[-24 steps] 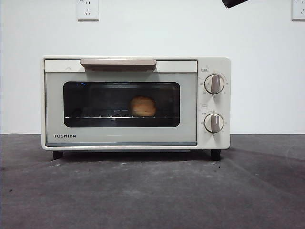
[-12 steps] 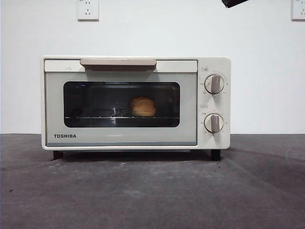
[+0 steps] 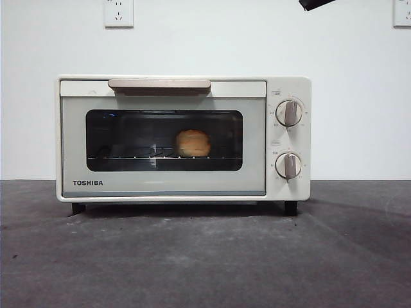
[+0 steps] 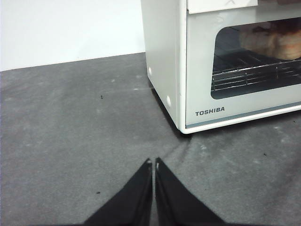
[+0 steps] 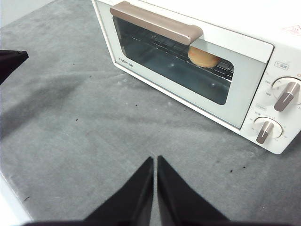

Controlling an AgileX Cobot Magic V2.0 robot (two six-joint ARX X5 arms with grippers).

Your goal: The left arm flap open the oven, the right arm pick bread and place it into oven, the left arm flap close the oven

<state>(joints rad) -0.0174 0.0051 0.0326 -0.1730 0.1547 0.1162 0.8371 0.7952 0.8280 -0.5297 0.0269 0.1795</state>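
Grey felt table (image 3: 205, 256), white wall: cream-white TOSHIBA toaster oven (image 3: 183, 138) door closed; golden bread loaf (image 3: 192, 142) on rack, 3 o'clock of centre. Left gripper (image 4: 154, 162) and right gripper (image 5: 155, 159) pressed together, empty; task appears complete

oven (image 3: 183, 138): glossy cream shell, glass door | table (image 3: 205, 256): matt grey

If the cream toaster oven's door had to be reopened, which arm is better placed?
Right, probably: its shut gripper faces the beige bar handle; the left gripper sits low beside the oven's corner.
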